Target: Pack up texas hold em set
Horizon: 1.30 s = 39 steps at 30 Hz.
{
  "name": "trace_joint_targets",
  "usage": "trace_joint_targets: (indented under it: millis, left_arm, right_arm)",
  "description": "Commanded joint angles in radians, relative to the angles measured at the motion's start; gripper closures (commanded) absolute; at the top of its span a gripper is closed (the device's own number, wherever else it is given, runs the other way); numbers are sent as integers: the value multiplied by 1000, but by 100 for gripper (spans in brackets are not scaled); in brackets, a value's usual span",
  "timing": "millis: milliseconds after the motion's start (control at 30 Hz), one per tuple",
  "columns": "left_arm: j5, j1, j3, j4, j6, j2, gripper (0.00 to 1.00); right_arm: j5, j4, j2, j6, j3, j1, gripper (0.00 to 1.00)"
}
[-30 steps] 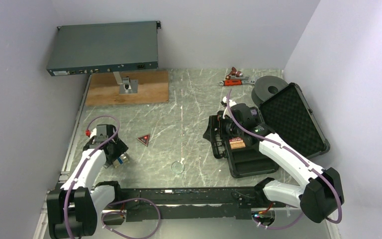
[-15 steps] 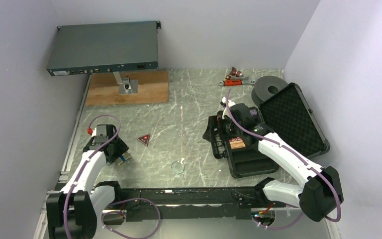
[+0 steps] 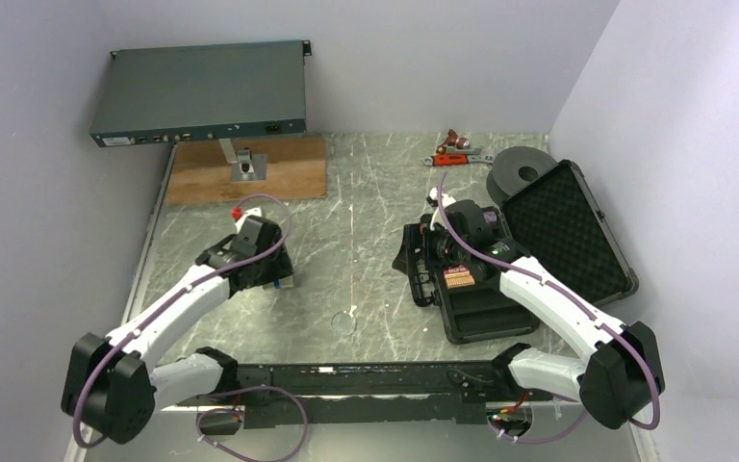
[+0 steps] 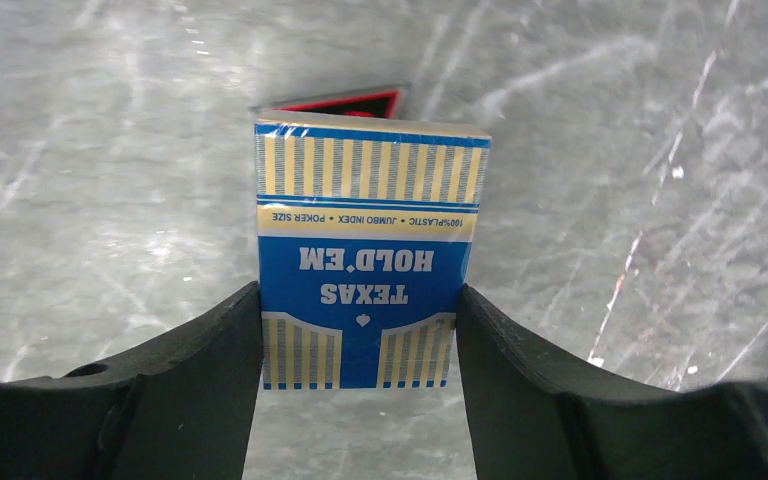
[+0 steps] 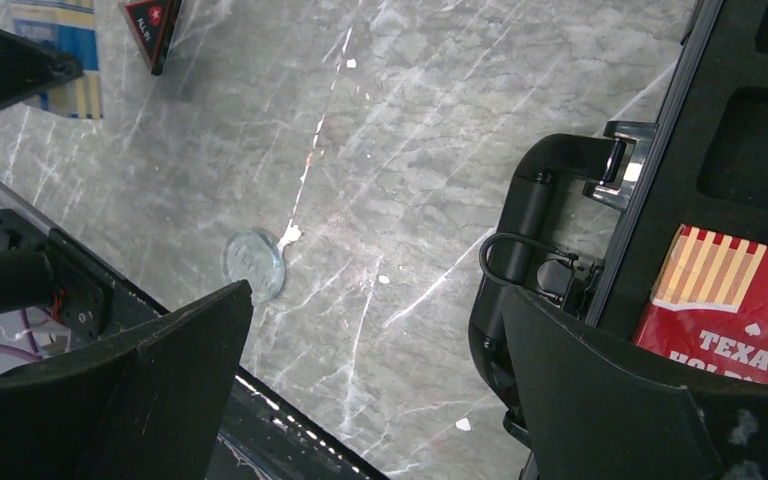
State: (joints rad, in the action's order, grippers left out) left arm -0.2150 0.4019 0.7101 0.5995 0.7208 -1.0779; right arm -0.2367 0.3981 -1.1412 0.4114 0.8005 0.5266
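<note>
My left claw (image 4: 360,300) swung from bench's left edge toward middle, gripping blue-white card box (image 4: 365,200) over red triangle (image 4: 335,100). Right claw (image 5: 375,330) gapes over case (image 3: 481,313). Risk: end-only grip, box pivots loose.

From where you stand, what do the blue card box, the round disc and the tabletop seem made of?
Blue card box: printed card, maybe glossy-wrapped by its sheen. Clear disc: see-through plastic, probably. Tabletop: grey veined stone look, perhaps laminate.

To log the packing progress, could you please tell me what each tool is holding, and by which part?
Left tool: blue-white card box, clamped by its long sides. Right tool: nothing.
</note>
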Motion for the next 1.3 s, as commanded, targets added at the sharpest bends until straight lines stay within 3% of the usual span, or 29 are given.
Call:
trace_joint_targets:
  millis: [0,167,267,500,633,800,933,1100,1267]
  left_arm:
    - [-15,109,80,-60,13,-97,77]
    - [-28,232,144,-81,46,-251,78]
    - [-16,295,165,-123,62,-321,73]
    - [-11,374,232,-147,72,-449,68]
    - [-42,403,255,-134,75,-480,57]
    - [-67,417,232,-161,71,-448,23]
    - [-101,417,229,-147,68,-405,4]
    - [-120,417,245,-120,33,-338,0]
    - [-164,406,358,11,-47,-268,0]
  right_arm:
    - [22,2,42,7,24,2,1]
    - [39,11,53,14,19,3,1]
    - [40,13,53,19,17,3,1]
    - [45,18,42,20,23,3,1]
    - [46,16,35,21,22,3,1]
    - [45,15,21,26,26,3,1]
    - [46,15,7,31,33,3,2]
    - [49,23,-15,49,49,3,2]
    - [41,24,-42,69,62,3,2]
